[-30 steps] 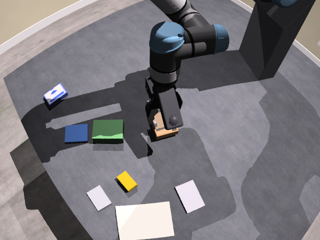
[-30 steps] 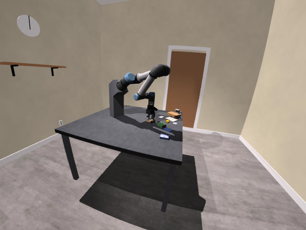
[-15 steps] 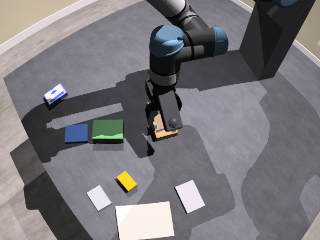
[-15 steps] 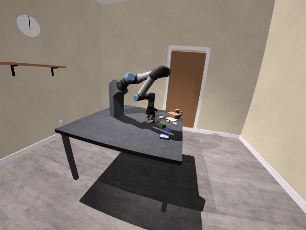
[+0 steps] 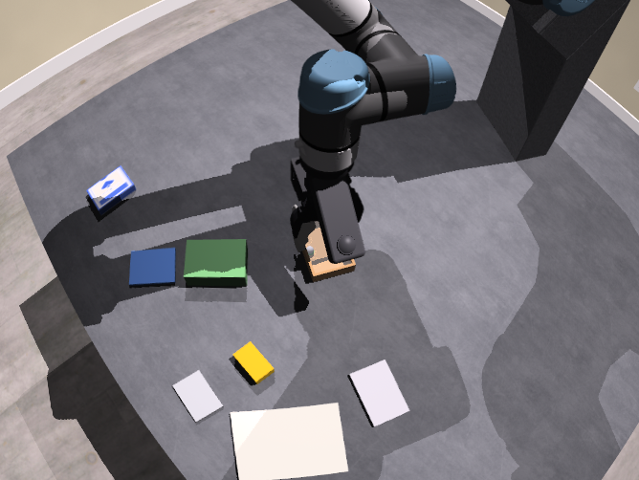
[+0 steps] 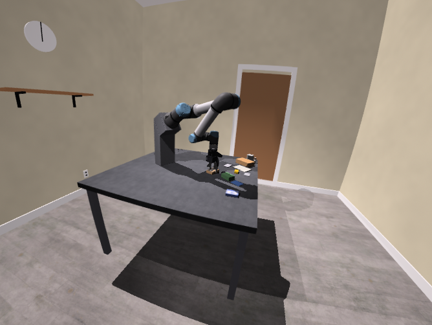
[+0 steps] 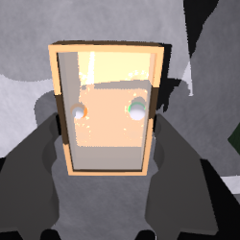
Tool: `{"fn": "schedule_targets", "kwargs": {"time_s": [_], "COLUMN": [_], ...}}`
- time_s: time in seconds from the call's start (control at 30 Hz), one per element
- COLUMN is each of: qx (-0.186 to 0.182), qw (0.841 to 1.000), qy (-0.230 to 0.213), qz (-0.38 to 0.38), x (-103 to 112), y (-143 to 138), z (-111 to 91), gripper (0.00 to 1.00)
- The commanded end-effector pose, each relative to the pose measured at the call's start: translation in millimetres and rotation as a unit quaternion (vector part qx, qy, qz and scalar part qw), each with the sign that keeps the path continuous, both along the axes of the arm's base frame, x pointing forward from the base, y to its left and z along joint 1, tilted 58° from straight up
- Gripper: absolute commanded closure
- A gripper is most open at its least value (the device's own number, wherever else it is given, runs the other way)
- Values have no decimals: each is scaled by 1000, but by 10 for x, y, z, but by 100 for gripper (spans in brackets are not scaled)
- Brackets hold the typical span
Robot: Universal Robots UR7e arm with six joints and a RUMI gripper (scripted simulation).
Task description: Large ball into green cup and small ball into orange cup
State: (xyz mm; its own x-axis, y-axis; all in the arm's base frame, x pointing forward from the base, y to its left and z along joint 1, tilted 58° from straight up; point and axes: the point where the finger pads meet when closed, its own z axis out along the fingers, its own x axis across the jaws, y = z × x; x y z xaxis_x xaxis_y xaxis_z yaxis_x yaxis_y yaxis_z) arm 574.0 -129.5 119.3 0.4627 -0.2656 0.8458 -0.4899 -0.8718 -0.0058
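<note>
Between the two dark fingers in the wrist view you've got the covered wooden puzzle (image 7: 107,58), a shallow tan tray w/ a transparent lid. The gripper (image 7: 107,112) is clenched on its long sides at about mid-length. Small ball (image 7: 77,112) sits at the left wall on an orange patch; large ball (image 7: 137,111) sits at the right wall w/ a green rim round it. So both balls look seated in the right cups, orange cup (image 7: 84,111) left and green cup (image 7: 132,105) right, though the lid glare makes that a judgement, not a certainty.

From the top view the puzzle (image 5: 330,267) is mid-table, mostly hidden under the wrist and camera housing. It seems low over the table (image 5: 465,248), but you can't tell from these views whether it's touching down or a bit above.

Step in hand, as I read it: sorting done, now the put-down. Next move calls for keeping the tray level, lowering slowly until it's flat on the surface, then releasing w/o a jolt and lifting straight up. Any tilt or bump could roll a ball out of its cup.

Left of the puzzle lie a green box (image 5: 215,262) and a blue box (image 5: 152,265), well apart from it; nearer you, a yellow block (image 5: 253,361) and white sheets (image 5: 288,438).
</note>
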Motion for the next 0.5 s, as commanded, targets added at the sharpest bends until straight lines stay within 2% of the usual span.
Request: {"fn": "schedule_targets", "kwargs": {"time_s": [0.0, 0.07, 0.1, 0.47], "qx": [-1, -1, -1, -1], "qw": [1000, 1000, 1000, 1000], "qy": [-1, -1, -1, -1], "qz": [0, 0, 0, 0], "x": [9, 9, 9, 9], "y": [-8, -8, -8, -8], "z": [6, 6, 6, 6], "gripper": [56, 56, 45, 45]}}
